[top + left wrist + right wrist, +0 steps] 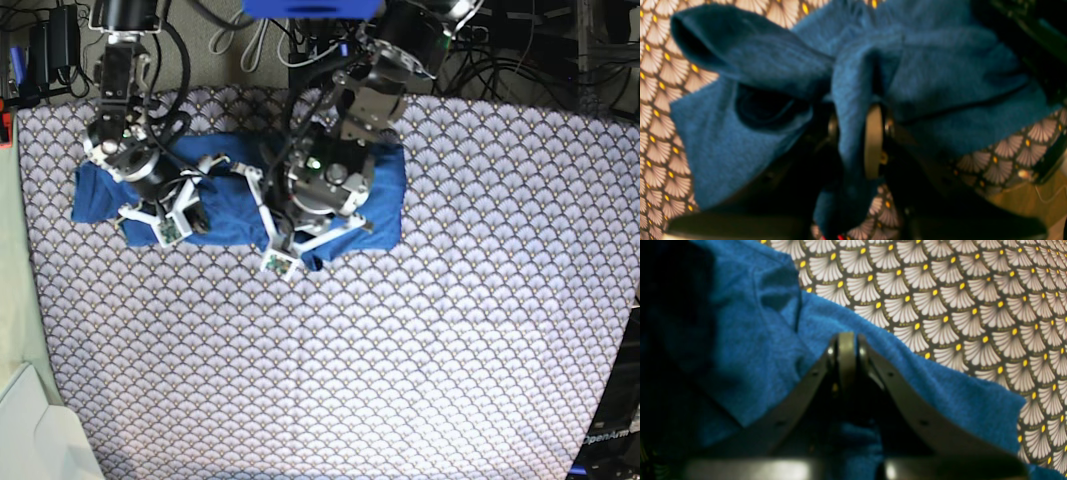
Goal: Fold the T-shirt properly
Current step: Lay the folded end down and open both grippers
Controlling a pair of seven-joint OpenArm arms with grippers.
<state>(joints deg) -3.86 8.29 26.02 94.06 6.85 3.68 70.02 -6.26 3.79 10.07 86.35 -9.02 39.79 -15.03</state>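
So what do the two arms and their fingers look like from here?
Both arms are black and silver-grey with black cables along them. The left gripper and right gripper each have a white frame carrying a small green circuit board. Up close, the fingers are dark, curved blades with small holes, tipped with pale flat pads.

cloth: scallop-patterned table cloth [420,330] fills frame | cables: tangle of cables [250,40] along top edge | lower left: pale bin [30,430]

Soft matt knit T-shirt [225,195]; smooth printed table cloth [450,300]
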